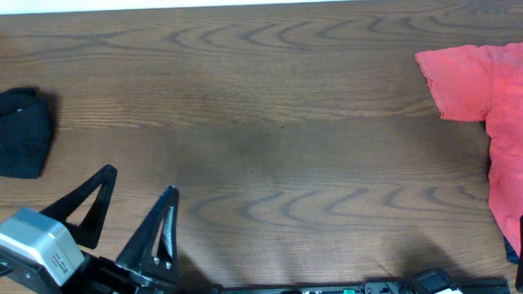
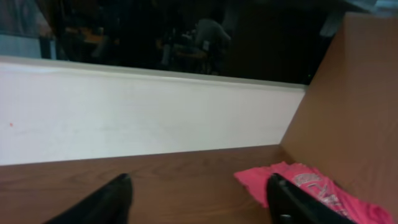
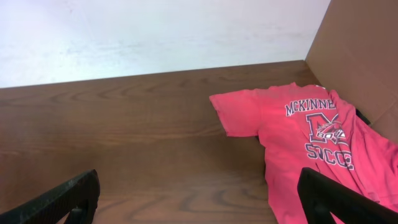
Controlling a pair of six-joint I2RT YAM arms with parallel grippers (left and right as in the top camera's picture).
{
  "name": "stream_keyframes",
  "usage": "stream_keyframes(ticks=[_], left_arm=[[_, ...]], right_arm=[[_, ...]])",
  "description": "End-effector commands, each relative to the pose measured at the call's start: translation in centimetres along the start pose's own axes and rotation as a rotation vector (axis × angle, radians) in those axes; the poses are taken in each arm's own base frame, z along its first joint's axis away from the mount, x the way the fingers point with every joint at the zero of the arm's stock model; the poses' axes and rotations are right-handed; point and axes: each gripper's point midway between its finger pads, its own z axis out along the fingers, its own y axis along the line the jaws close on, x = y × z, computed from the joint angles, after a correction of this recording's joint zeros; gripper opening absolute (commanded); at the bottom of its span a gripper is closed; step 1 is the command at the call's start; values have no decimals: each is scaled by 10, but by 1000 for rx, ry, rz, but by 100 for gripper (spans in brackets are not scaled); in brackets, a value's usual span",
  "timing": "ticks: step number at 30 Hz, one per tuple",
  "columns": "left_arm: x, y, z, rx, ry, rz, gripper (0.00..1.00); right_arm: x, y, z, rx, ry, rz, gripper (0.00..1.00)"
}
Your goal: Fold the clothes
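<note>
Lying crumpled, soft black clothes [image 1: 15, 131] rest on a wood-grained table [image 1: 269, 103].

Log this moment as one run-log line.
left gripper: open, empty | right gripper: open, empty | black garment: compact bundle, far left, no gripper on it | red T-shirt: lying at right

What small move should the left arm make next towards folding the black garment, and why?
Probably move the left gripper toward the black garment and take an edge to draw it to the middle of the table. The gripper stands open and empty, the garment lies bunched at the table's left edge, apart from it, and the right gripper is far off by the red T-shirt.
</note>
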Motion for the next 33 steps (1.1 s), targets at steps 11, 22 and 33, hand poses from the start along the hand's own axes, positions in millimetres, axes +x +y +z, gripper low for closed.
stream_keyframes(ticks=[11,22,33], left_arm=[[24,5,-3,41,108,-124,98],[48,26,-14,-25,215,-9,98],[45,46,-16,-96,229,465,98]], right_arm=[[0,-2,0,6,-1,11,99],[0,-2,0,6,-1,11,99],[0,-2,0,6,-1,11,99]])
